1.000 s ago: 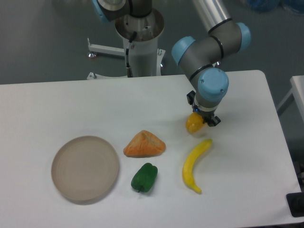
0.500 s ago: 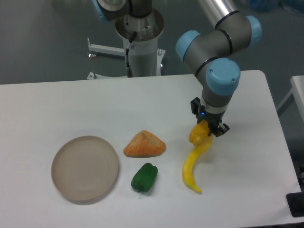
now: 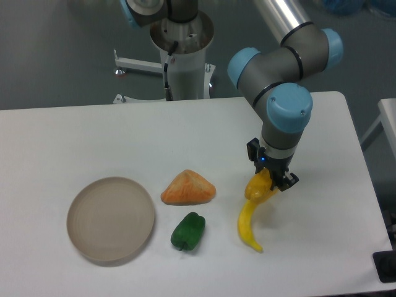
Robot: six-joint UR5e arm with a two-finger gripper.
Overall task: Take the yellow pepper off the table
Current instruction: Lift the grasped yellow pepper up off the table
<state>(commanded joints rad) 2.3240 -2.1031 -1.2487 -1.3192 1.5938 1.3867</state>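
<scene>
The white table (image 3: 93, 136) with rounded corners fills most of the view, and the robot's pedestal stands behind its far edge. The UR5e arm (image 3: 281, 68), grey with light blue joint caps, reaches in from the top and bends down over the right half of the tabletop.

On the left part of the table sits a round beige plate (image 3: 111, 218). To its right, near the middle, lies an orange wedge-shaped lump (image 3: 188, 187), and just in front of that is a green pepper (image 3: 188, 231), close to the wedge but not touching it. Further right, a curved yellow banana (image 3: 249, 221) lies with its upper end under the arm's wrist.

The gripper (image 3: 270, 178) points down from the wrist, its dark fingers closed around the top of the yellow pepper (image 3: 257, 187). The pepper shows directly below and slightly left of the fingers, its upper part hidden between them and its glossy yellow-orange body sticking out underneath. It sits right over the upper end of the banana, overlapping it in this view; the two do not touch, and the pepper is held well clear of the tabletop. The pepper is well apart from the wedge, the green pepper and the plate.
</scene>
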